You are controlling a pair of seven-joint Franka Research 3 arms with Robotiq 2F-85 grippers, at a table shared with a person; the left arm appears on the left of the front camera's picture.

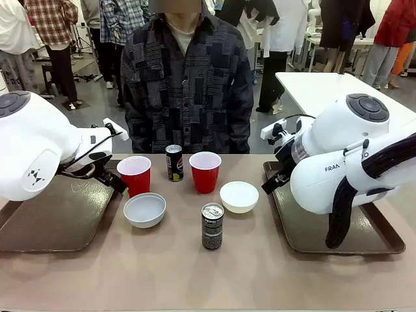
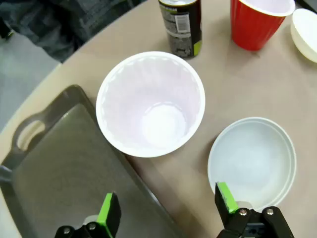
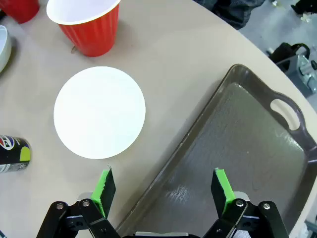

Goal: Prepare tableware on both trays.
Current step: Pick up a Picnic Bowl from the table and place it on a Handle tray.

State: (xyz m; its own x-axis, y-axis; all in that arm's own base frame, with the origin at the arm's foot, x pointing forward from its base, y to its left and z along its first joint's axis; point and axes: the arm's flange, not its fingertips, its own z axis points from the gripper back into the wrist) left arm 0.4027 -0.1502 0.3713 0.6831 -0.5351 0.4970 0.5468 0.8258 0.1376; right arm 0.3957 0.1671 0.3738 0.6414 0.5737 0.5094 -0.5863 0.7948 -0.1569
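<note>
Between the two dark brown trays (image 1: 58, 221) (image 1: 305, 242) stand two red cups (image 1: 134, 175) (image 1: 205, 171), two black cans (image 1: 174, 162) (image 1: 212, 226), a pale grey bowl (image 1: 145, 210) and a white bowl (image 1: 239, 196), all on the bare table. My left gripper (image 2: 168, 208) is open above the left tray's rim (image 2: 64, 173), just short of the left cup (image 2: 151, 104) and beside the grey bowl (image 2: 252, 161). My right gripper (image 3: 163, 191) is open over the right tray's edge (image 3: 237, 148), near the white bowl (image 3: 99, 111). Both grippers hold nothing.
A person in a dark patterned shirt (image 1: 188, 84) stands at the far side of the table, hands out of sight. Both trays have nothing on them. The near strip of table (image 1: 195, 279) is bare. Other people stand farther back.
</note>
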